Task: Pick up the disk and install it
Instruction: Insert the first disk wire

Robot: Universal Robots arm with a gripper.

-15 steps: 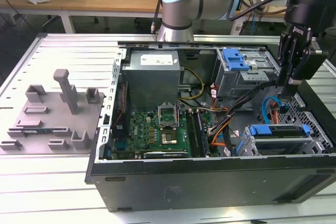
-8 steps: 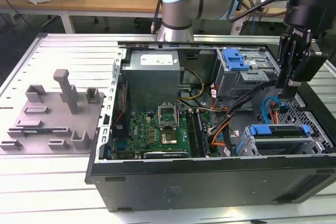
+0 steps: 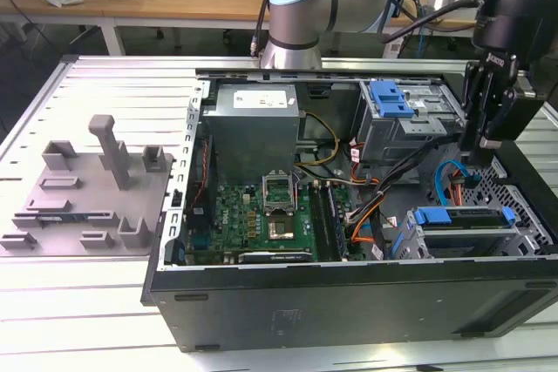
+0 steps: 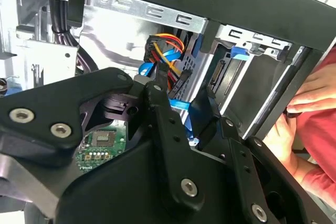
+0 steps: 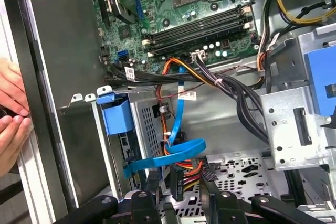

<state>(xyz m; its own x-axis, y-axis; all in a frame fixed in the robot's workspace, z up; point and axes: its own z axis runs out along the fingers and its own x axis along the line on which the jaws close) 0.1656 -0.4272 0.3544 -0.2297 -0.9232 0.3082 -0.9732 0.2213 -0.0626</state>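
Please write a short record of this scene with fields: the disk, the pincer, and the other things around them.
disk: in its blue carrier, sitting in the drive cage
drive cage: inside the open computer case, at the exterior view's right
pincer: open, holding nothing, over cables near the cage, apart from the disk
hand: a person's, at the case's outer edge beside the cage
fixture tray: grey, outside the case, at the exterior view's left

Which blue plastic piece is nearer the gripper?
The blue carrier in the drive cage by the case's near wall; the ribbed blue clip atop the other bay lies farther off.
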